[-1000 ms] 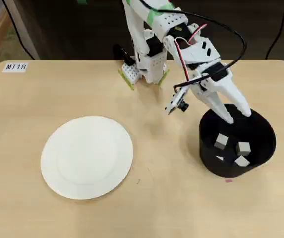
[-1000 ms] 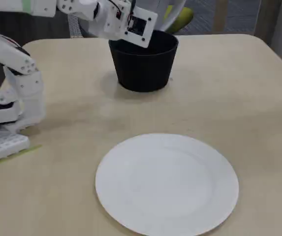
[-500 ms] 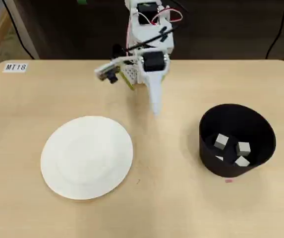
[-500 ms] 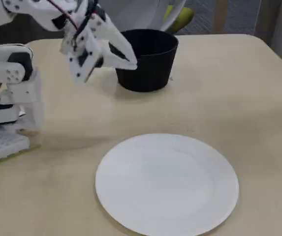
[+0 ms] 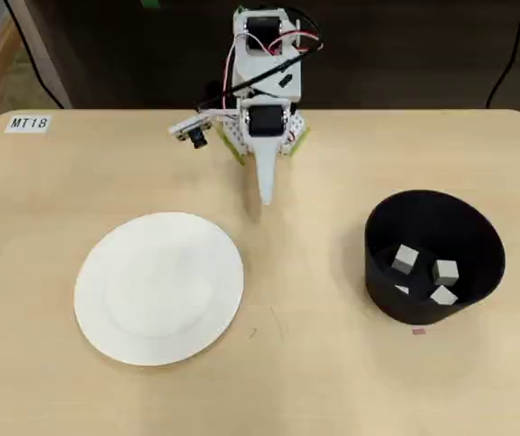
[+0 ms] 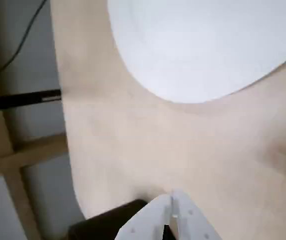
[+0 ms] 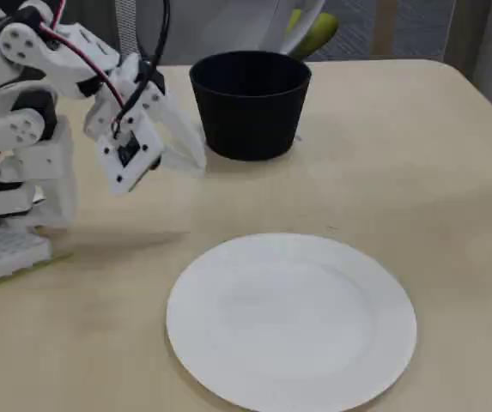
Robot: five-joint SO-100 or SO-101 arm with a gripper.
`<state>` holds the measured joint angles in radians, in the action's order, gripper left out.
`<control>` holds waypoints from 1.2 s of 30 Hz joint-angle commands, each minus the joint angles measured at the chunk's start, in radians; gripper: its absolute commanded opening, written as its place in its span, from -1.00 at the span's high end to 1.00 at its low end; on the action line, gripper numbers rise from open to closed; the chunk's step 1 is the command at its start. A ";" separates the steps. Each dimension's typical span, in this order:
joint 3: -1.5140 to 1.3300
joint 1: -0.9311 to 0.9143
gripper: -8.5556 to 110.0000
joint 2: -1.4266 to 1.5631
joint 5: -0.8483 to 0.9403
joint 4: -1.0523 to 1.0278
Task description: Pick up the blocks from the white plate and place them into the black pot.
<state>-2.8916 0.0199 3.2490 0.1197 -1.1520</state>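
Closed and empty, the gripper (image 5: 265, 193) is moving at upper centre, the white plate (image 5: 159, 287) bare, blocks (image 5: 406, 259) seen in the black pot (image 5: 434, 256); no further transfer seems required.

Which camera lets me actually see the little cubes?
The overhead view: it looks down into the black pot, showing the blocks inside. The fixed view sees only the pot's outer wall; the wrist view shows part of the pot but no blocks.

table (image 5: 332, 381) light wood | label "MT18" (image 5: 29, 123) far-left corner, overhead view
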 commanded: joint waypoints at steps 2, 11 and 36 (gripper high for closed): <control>-0.044 -0.006 0.90 0.003 0.015 0.025; -0.077 -0.005 0.90 0.003 -0.006 0.041; -0.077 0.003 0.90 0.005 -0.012 0.043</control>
<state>-2.9729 0.0169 3.2474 0.1074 -1.1259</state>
